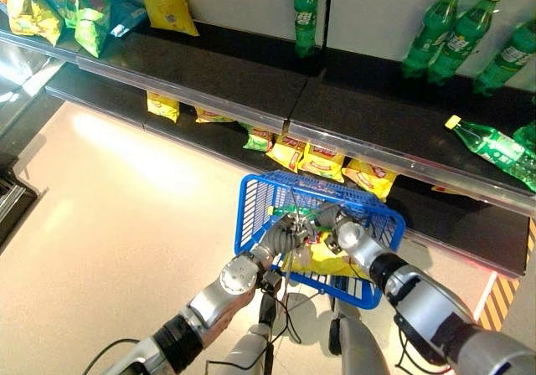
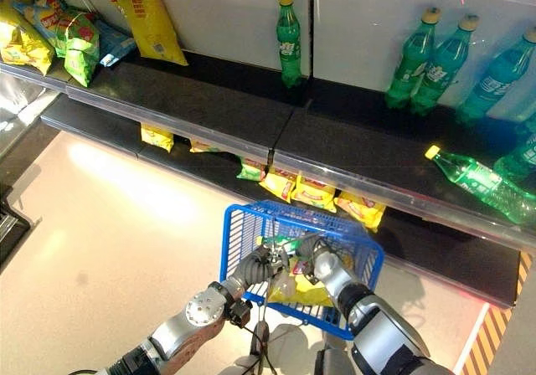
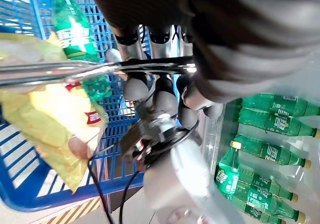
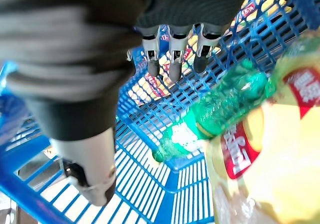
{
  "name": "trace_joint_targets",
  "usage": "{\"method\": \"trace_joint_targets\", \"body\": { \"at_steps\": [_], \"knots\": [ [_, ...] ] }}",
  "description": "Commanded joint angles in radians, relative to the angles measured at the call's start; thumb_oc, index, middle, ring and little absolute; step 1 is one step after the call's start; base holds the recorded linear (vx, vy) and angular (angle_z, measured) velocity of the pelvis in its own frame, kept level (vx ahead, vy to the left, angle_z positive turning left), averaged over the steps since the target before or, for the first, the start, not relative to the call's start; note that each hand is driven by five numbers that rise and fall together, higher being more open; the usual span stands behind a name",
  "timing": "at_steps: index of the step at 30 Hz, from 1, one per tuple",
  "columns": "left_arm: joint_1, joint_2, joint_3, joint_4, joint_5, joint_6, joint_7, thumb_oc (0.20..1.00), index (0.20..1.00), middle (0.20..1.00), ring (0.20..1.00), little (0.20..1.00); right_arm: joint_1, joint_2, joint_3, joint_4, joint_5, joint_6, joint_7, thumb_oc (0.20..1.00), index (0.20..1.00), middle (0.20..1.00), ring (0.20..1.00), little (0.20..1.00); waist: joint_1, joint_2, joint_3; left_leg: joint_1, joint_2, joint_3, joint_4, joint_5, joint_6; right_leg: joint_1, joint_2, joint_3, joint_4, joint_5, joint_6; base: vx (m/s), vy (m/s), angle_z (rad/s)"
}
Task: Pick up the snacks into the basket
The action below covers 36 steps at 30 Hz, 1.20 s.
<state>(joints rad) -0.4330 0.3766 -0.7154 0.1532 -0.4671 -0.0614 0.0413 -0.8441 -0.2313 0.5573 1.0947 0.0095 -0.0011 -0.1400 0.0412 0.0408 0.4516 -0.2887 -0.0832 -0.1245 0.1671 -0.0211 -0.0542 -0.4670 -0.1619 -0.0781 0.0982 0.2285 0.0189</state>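
Along the far side of the floor runs the dark shelving (image 1: 251,78), upright green bottles (image 1: 306,15) on its upper board, one toppled bottle (image 1: 490,145) near that board's right end, and bagged snacks at the left end. Yellow snack packets (image 1: 322,161) line the front edge of the lower board, within easy reach of the arms. Just before that lower edge hangs the blue basket (image 1: 260,199), carried off the floor so both arms can work over it. Its metal handle (image 3: 75,70) is gripped by the left hand (image 1: 289,233), fingers curled round the bar, which I judge is what keeps it level. Inside lie a yellow snack bag (image 4: 280,149) and a green bottle (image 4: 210,114), the bag toward the near wall. Over the basket's middle sits the right hand (image 1: 335,224), fingers straight and holding nothing in its wrist view, so I take it to have let go of the bag. More packets wait on the shelf, so the job looks part done.
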Motion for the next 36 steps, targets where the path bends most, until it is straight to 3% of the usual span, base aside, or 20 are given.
{"method": "trace_joint_targets", "body": {
  "at_steps": [1, 4, 5, 10, 11, 13, 16, 18, 19, 20, 23, 28, 31, 36],
  "knots": [
    [-0.013, -0.021, 0.075, -0.203, 0.070, -0.144, -0.013, 0.200, 0.200, 0.200, 0.200, 0.200, 0.025, -0.024, 0.014, -0.131, -0.042, -0.063, -0.007, 1.000, 1.000, 1.000, 1.000, 1.000, 0.005, -0.005, -0.049, 0.007, 0.003, 0.002, -0.013, -0.030, 0.005, 0.050, -0.045, 0.058, 0.130, -0.208, 0.156, 0.02, 0.043, -0.01],
    [0.002, -0.014, 0.100, -0.193, 0.083, -0.147, -0.010, 0.200, 0.200, 0.200, 0.200, 0.200, 0.096, -0.030, 0.007, -0.194, -0.041, -0.073, 0.003, 1.000, 1.000, 1.000, 1.000, 1.000, -0.003, -0.016, -0.052, 0.011, 0.006, 0.012, 0.011, -0.047, 0.006, 0.060, -0.043, 0.066, 0.129, -0.208, 0.157, 0.02, 0.034, -0.01],
    [0.020, -0.008, 0.130, -0.162, 0.101, -0.148, -0.004, 0.200, 0.200, 0.200, 0.200, 0.200, 0.175, -0.027, -0.001, -0.252, -0.027, -0.090, 0.025, 1.000, 1.000, 1.000, 1.000, 1.000, -0.015, -0.035, -0.055, 0.016, 0.011, 0.027, 0.036, -0.065, 0.009, 0.071, -0.038, 0.077, 0.127, -0.205, 0.158, 0.04, 0.065, -0.12],
    [0.091, 0.018, 0.212, -0.036, 0.201, -0.150, 0.005, 0.200, 0.200, 0.200, 0.200, 0.200, 0.398, -0.082, -0.046, -0.374, -0.025, -0.111, 0.098, 1.000, 1.000, 1.000, 1.000, 1.000, -0.041, -0.070, -0.074, 0.060, 0.017, 0.074, 0.063, -0.104, 0.024, 0.117, -0.033, 0.110, 0.111, -0.190, 0.176, 0.03, 0.091, -0.38],
    [0.091, 0.018, 0.212, -0.036, 0.201, -0.150, 0.005, 0.200, 0.200, 0.200, 0.200, 0.200, 0.398, -0.082, -0.046, -0.374, -0.025, -0.111, 0.098, 1.000, 1.000, 1.000, 1.000, 1.000, -0.040, -0.070, -0.074, 0.060, 0.017, 0.075, 0.063, -0.104, 0.024, 0.118, -0.033, 0.110, 0.111, -0.190, 0.176, 0.01, 0.142, -0.53],
    [0.185, 0.033, 0.293, 0.066, 0.259, -0.160, 0.017, 0.200, 0.200, 0.200, 0.200, 0.200, 0.513, -0.102, -0.104, -0.333, -0.039, -0.115, 0.121, 1.000, 1.000, 1.000, 1.000, 1.000, -0.057, -0.080, -0.105, 0.110, 0.013, 0.124, 0.020, -0.107, 0.037, 0.140, -0.036, 0.121, 0.054, -0.139, 0.213, 0.02, 0.180, -0.68],
    [0.280, 0.037, 0.364, 0.150, 0.254, -0.157, 0.006, 0.200, 0.200, 0.200, 0.200, 0.200, 0.591, -0.120, -0.176, -0.260, -0.075, -0.113, 0.111, 1.000, 1.000, 1.000, 1.000, 1.000, -0.063, -0.078, -0.150, 0.146, 0.025, 0.154, -0.032, -0.086, 0.043, 0.149, -0.030, 0.120, 0.030, -0.105, 0.221, 0.06, 0.079, -0.79],
    [0.334, 0.044, 0.398, 0.199, 0.265, -0.156, -0.015, 0.200, 0.200, 0.200, 0.200, 0.200, 0.644, -0.122, -0.260, -0.190, -0.058, -0.111, 0.078, 1.000, 1.000, 1.000, 1.000, 1.000, -0.050, -0.058, -0.173, 0.173, 0.050, 0.163, -0.051, -0.073, 0.044, 0.195, -0.033, 0.031, 0.069, -0.168, 0.195, 0.03, 0.016, -0.81],
    [0.334, 0.045, 0.398, 0.199, 0.265, -0.156, -0.015, 0.200, 0.200, 0.200, 0.200, 0.200, 0.644, -0.122, -0.260, -0.190, -0.058, -0.111, 0.078, 1.000, 1.000, 1.000, 1.000, 1.000, -0.050, -0.058, -0.174, 0.171, 0.049, 0.163, -0.052, -0.070, 0.044, 0.194, -0.034, 0.031, 0.067, -0.166, 0.194, 0.04, -0.026, -0.57],
    [0.381, 0.038, 0.415, 0.254, 0.295, -0.142, -0.027, 0.200, 0.200, 0.200, 0.200, 0.200, 0.700, -0.118, -0.303, -0.180, -0.041, -0.117, 0.066, 1.000, 1.000, 1.000, 1.000, 1.000, -0.041, -0.051, -0.214, 0.192, 0.065, 0.172, -0.070, -0.062, 0.039, 0.270, -0.038, -0.032, 0.071, -0.204, 0.185, 0.06, -0.049, -0.24],
    [0.430, 0.007, 0.464, 0.413, 0.331, -0.147, -0.008, 0.200, 0.200, 0.200, 0.200, 0.200, 0.740, -0.097, -0.371, -0.086, -0.004, -0.115, 0.047, 1.000, 1.000, 1.000, 1.000, 1.000, -0.047, -0.060, -0.268, 0.235, 0.086, 0.185, -0.122, -0.043, 0.030, 0.297, -0.006, 0.008, 0.009, -0.195, 0.181, 0.11, -0.130, -0.28],
    [0.430, -0.072, 0.533, 0.759, 0.395, -0.098, 0.026, 0.200, 0.200, 0.200, 0.200, 0.200, 0.813, -0.074, -0.468, 0.032, 0.062, -0.103, 0.018, 1.000, 1.000, 1.000, 1.000, 1.000, -0.064, -0.058, -0.331, 0.271, 0.120, 0.165, -0.173, -0.003, -0.004, 0.368, 0.017, -0.028, -0.036, -0.233, 0.156, 0.09, -0.151, -0.05],
    [0.411, -0.088, 0.539, 0.895, 0.461, -0.078, 0.054, 0.200, 0.200, 0.200, 0.200, 0.200, 0.818, -0.068, -0.495, 0.084, 0.105, -0.098, 0.014, 1.000, 1.000, 1.000, 1.000, 1.000, -0.078, -0.055, -0.350, 0.282, 0.130, 0.154, -0.188, 0.009, -0.014, 0.397, 0.027, -0.040, -0.059, -0.239, 0.147, 0.05, -0.091, 0.38],
    [0.417, -0.137, 0.599, 1.069, 0.399, -0.040, 0.011, 0.200, 0.200, 0.200, 0.200, 0.200, 0.797, -0.076, -0.470, 0.145, 0.090, -0.078, 0.022, 1.000, 1.000, 1.000, 1.000, 1.000, -0.086, -0.056, -0.389, 0.302, 0.137, 0.165, -0.190, 0.011, -0.023, 0.448, 0.042, -0.040, -0.115, -0.234, 0.132, 0.06, -0.087, 0.02]
  ]
}}
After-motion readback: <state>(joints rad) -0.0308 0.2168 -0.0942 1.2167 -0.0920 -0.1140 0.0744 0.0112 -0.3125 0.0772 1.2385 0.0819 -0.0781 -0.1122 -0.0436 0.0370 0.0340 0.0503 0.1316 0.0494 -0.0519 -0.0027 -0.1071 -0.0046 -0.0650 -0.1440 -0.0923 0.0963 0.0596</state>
